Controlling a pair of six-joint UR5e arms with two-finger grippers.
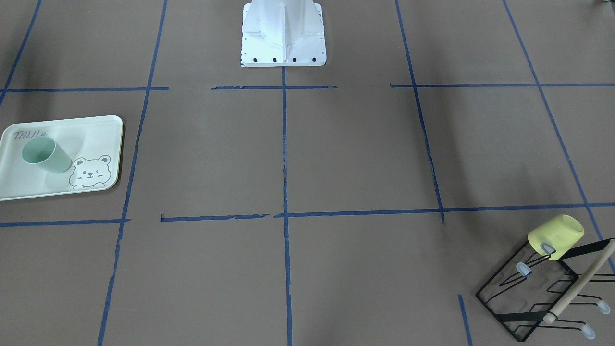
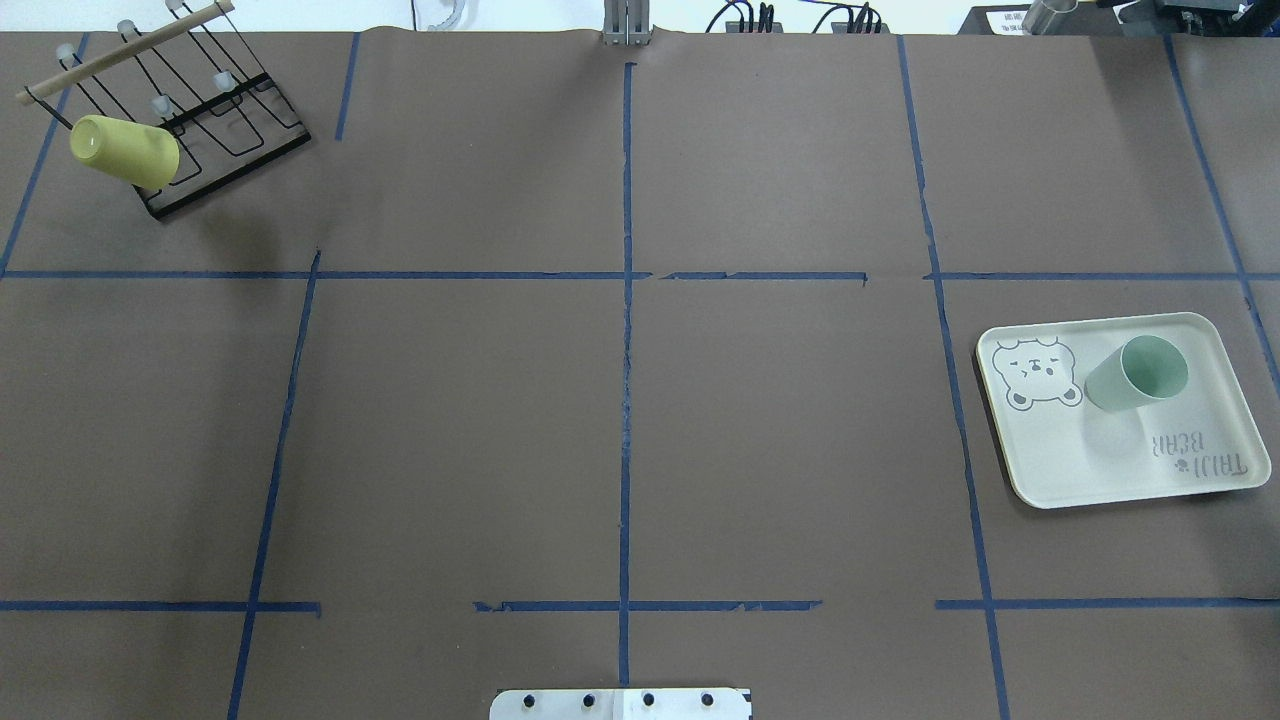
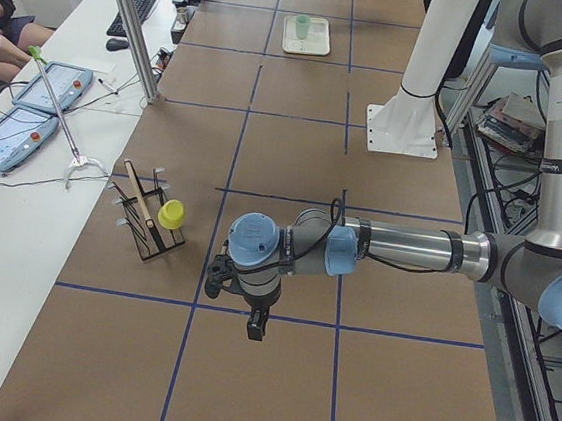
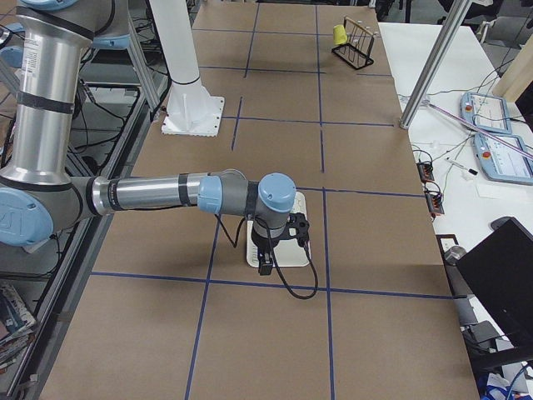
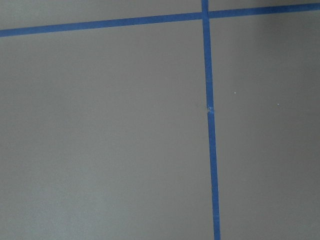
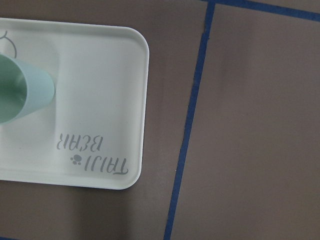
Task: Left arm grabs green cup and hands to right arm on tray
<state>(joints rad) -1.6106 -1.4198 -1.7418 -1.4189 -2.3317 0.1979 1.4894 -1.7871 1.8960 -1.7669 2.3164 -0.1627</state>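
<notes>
The green cup [image 2: 1135, 375] stands mouth up on the tray [image 2: 1100, 470] at the table's right side, next to the bear drawing; both also show in the front view, cup [image 1: 45, 154] and tray [image 1: 96, 129]. The right wrist view shows the cup [image 6: 20, 95] and the tray [image 6: 100, 90] from above, with no fingers in view. My right gripper [image 4: 265, 260] hangs over the tray, high above it. My left gripper [image 3: 253, 324] hangs over bare table near the rack. Both show only in side views, so I cannot tell whether they are open or shut.
A yellow cup [image 2: 125, 150] hangs on a black wire rack [image 2: 230, 130] with a wooden bar at the far left corner. The robot's white base [image 1: 283, 33] stands at the table's middle edge. Blue tape lines cross the brown table. An operator sits beside the table.
</notes>
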